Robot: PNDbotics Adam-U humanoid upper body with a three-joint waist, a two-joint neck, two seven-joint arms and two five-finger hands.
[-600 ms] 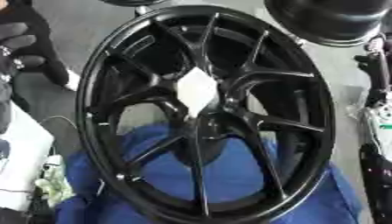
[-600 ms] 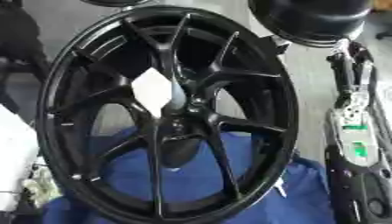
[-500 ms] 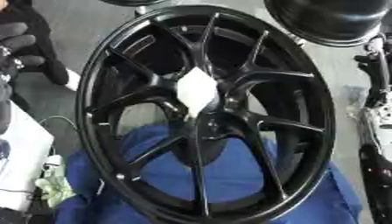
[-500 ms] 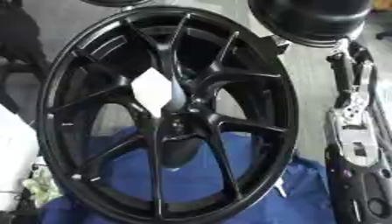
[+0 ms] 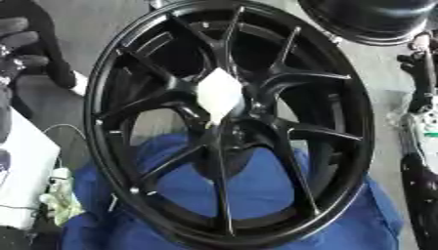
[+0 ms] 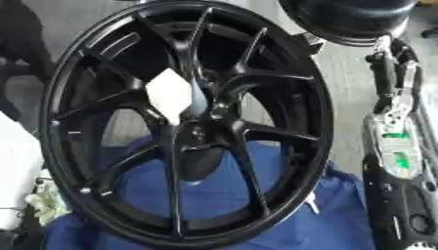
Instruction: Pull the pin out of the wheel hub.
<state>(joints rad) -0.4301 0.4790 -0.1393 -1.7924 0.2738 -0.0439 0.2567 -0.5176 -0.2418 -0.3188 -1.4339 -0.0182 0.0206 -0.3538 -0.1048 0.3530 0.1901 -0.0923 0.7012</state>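
Nothing among the things has moved since the earlier frames; only the view has shifted slightly. Nearest, below the black wheel hub (image 5: 231, 122), blue cloth (image 5: 256, 195) shows through its lower spokes. At the hub's centre sits a white diamond-shaped piece (image 5: 219, 93), the pin as far as can be told. Right of the hub, the robot's right arm (image 6: 398, 166) runs up the view's edge; whether its hand grasps or is released cannot be told. Far left of the hub, dark curled fingers of the left hand (image 5: 19, 46) show, well apart from the white piece. Beyond the hub stands a black round body (image 5: 368, 19).
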